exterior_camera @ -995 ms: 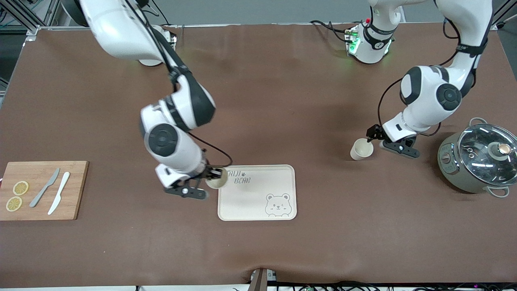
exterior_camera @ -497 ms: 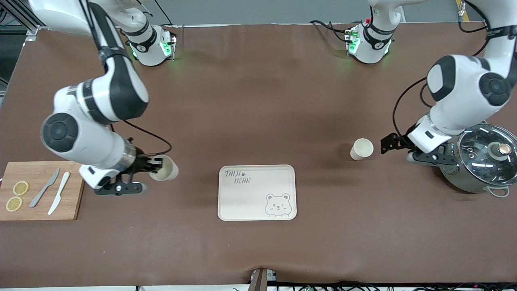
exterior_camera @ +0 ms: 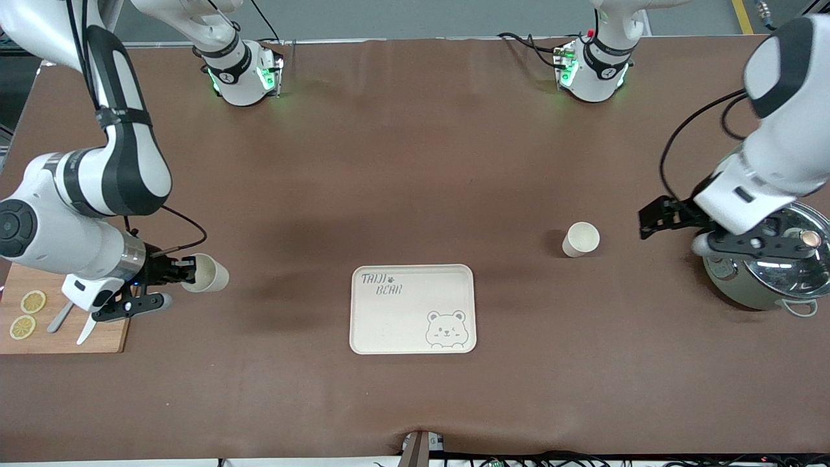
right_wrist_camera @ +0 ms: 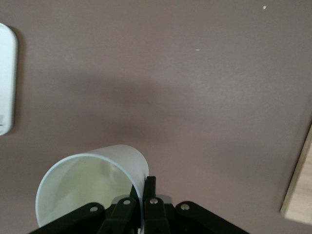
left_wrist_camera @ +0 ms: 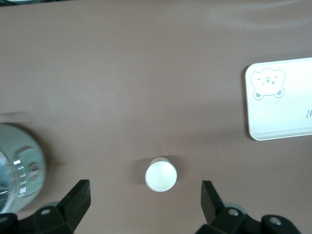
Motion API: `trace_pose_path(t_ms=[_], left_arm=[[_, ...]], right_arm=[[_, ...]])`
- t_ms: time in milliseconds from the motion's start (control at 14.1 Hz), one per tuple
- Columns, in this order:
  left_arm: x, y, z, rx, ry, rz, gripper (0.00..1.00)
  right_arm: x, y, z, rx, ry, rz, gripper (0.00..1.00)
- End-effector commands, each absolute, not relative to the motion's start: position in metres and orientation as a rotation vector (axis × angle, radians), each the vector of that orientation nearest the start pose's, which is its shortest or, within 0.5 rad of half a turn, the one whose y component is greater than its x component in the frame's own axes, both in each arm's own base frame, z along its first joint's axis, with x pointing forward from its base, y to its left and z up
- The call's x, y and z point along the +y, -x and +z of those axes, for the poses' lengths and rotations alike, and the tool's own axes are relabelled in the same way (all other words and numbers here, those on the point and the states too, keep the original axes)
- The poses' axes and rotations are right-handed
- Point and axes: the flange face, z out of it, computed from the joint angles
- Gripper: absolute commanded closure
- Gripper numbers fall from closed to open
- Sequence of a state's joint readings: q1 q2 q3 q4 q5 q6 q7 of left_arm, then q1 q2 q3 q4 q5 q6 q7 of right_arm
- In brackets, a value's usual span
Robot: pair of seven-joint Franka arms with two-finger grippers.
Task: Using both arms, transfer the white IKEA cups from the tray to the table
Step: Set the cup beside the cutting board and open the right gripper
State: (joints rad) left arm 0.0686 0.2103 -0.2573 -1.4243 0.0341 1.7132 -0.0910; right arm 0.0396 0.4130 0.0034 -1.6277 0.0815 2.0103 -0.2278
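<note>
One white cup [exterior_camera: 580, 239] stands upright on the brown table, between the bear tray [exterior_camera: 413, 309] and the pot. My left gripper [exterior_camera: 650, 219] hangs open over the table beside the pot, apart from that cup. In the left wrist view the cup [left_wrist_camera: 161, 174] sits just ahead of the left gripper [left_wrist_camera: 145, 202], whose fingers [left_wrist_camera: 78, 201] stand wide. My right gripper [exterior_camera: 185, 267] is shut on the rim wall of the second white cup [exterior_camera: 207, 274], holding it tilted over the table between cutting board and tray. The right wrist view shows the cup [right_wrist_camera: 87, 187] pinched in the right gripper [right_wrist_camera: 144, 195].
A wooden cutting board [exterior_camera: 107, 337] with lemon slices [exterior_camera: 32, 301] and two knives lies at the right arm's end, partly under the right arm. A grey pot with a glass lid [exterior_camera: 768, 275] stands at the left arm's end.
The right arm has carried its cup from the tray's corner toward the cutting board. The left gripper has drawn away from the standing cup toward the pot.
</note>
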Motion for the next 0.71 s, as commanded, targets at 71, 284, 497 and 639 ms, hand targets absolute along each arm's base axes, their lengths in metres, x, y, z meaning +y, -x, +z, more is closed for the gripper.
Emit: trace_pose_path(t_ms=[71, 284, 497, 639], left_arm=[[-0.08, -0.622, 0.616, 0.153, 3.138, -0.105, 0.0], [-0.082, -0.621, 0.615, 0.192, 3.137, -0.089, 0.0], [-0.076, -0.621, 0.618, 0.185, 3.131, -0.098, 0.0], [-0.08, -0.621, 0.616, 0.196, 3.104, -0.096, 0.0]], right_arm=[[0.008, -0.652, 0.343, -0.459, 3.024, -0.071, 1.0], [-0.003, -0.655, 0.313, -0.471, 3.027, -0.083, 1.0], [-0.005, -0.654, 0.281, -0.461, 3.039, -0.13, 1.0], [-0.005, -0.651, 0.255, -0.468, 3.044, -0.155, 1.0]])
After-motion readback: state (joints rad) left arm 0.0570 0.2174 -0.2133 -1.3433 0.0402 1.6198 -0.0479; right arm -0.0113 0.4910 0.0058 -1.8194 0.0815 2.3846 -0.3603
